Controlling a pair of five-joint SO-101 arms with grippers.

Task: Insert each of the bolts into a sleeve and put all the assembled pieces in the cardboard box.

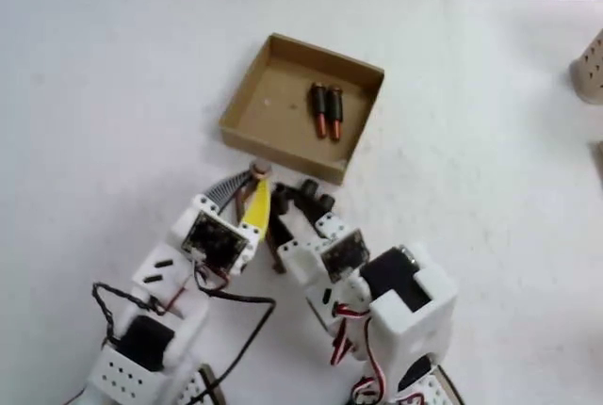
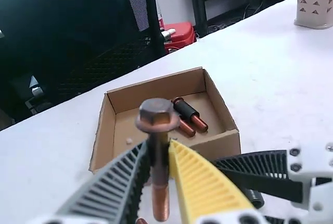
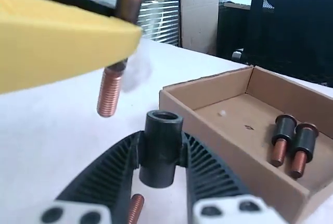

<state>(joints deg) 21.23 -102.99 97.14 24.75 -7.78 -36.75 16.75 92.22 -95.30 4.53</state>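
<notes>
While the left gripper [image 2: 157, 148] clamps the copper hex-head bolt [image 2: 155, 117], the right gripper [image 3: 161, 138] pinches the black cylindrical sleeve [image 3: 163, 153] — insertion needs tip-over-bore alignment.

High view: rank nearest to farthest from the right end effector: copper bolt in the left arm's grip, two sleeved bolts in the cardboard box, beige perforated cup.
1. Copper hex-head bolt, beside it, in the left end effector.
2. Two sleeved bolts, in the cardboard box beyond.
3. Beige perforated cup, far right edge.

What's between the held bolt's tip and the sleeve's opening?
Nothing: the right wrist view shows a bare gap between the bolt and the sleeve, white table behind.
</notes>
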